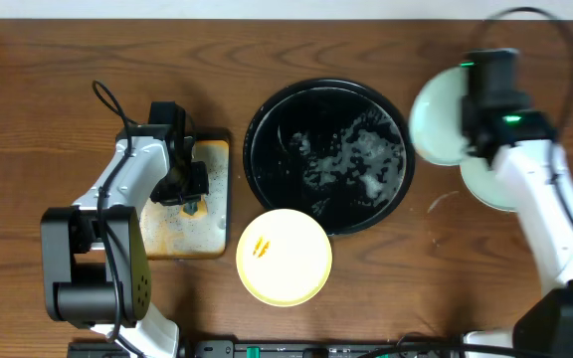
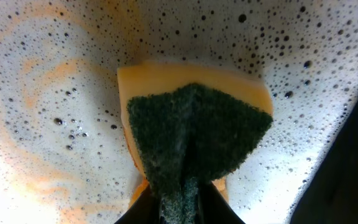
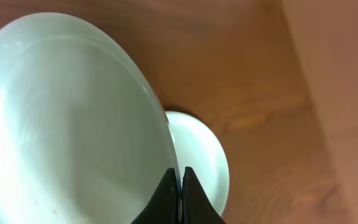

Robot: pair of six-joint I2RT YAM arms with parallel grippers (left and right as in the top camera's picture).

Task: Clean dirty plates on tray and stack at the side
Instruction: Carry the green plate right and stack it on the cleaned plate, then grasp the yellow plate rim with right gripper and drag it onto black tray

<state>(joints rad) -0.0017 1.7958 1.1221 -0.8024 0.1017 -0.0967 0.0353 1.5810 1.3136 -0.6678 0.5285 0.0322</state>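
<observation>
A large black tray (image 1: 279, 117) lies mid-table, with soapy foam on its right half. A pale yellow plate (image 1: 285, 261) with orange smears rests at the tray's front edge. My right gripper (image 3: 180, 179) is shut on the rim of a pale blue-green plate (image 3: 73, 124), (image 1: 438, 117) and holds it tilted on edge, right of the tray. Below it a second blue-green plate (image 3: 204, 152), (image 1: 485, 187) lies flat on the table. My left gripper (image 2: 179, 200) is shut on a yellow sponge with a green scouring face (image 2: 194, 134), down over the foamy metal tray.
A rectangular rust-stained metal tray (image 1: 182, 237) sits left of the black tray, its floor covered in bubbly foam (image 2: 48, 112). Bare wooden table (image 1: 48, 80) stretches along the far edge and the left side. Cables and the arm bases line the front edge.
</observation>
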